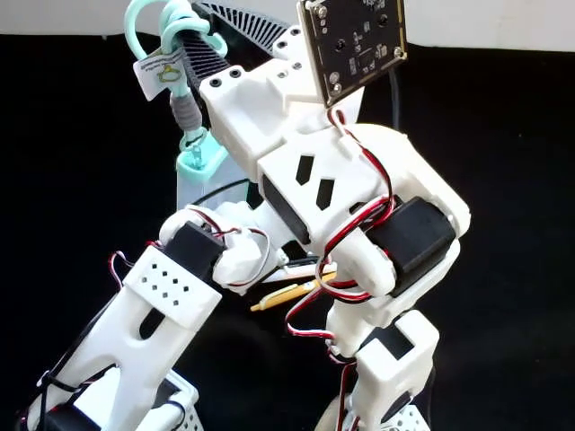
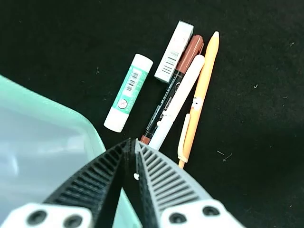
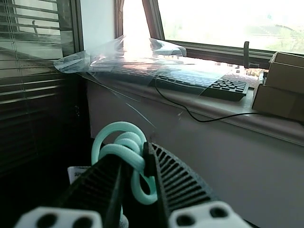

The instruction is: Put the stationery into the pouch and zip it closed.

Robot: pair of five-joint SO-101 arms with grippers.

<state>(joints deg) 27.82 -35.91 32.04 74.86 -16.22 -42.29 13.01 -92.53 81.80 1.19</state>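
Note:
My right gripper (image 1: 190, 43) is raised high at the back left, shut on the pouch's teal cord loop (image 3: 124, 153). The translucent pouch (image 1: 202, 184) hangs below it with a white tag (image 1: 162, 72). My left gripper (image 2: 132, 148) hovers low over the black table with its fingers shut, next to the pouch's teal rim (image 2: 71, 116). Just past its tips lie a glue stick (image 2: 128, 92), an eraser (image 2: 174, 51), a brown marker (image 2: 176, 80), a white pen (image 2: 183, 90) and an orange pen (image 2: 202, 90). The orange pen (image 1: 287, 294) peeks out under the arms.
The right arm's white body (image 1: 359, 197) crosses above the left arm (image 1: 162, 296) and hides the table's middle. A window sill with a keyboard (image 3: 199, 81) and boxes (image 3: 282, 85) lies behind. Bare black cloth (image 2: 256, 156) surrounds the stationery.

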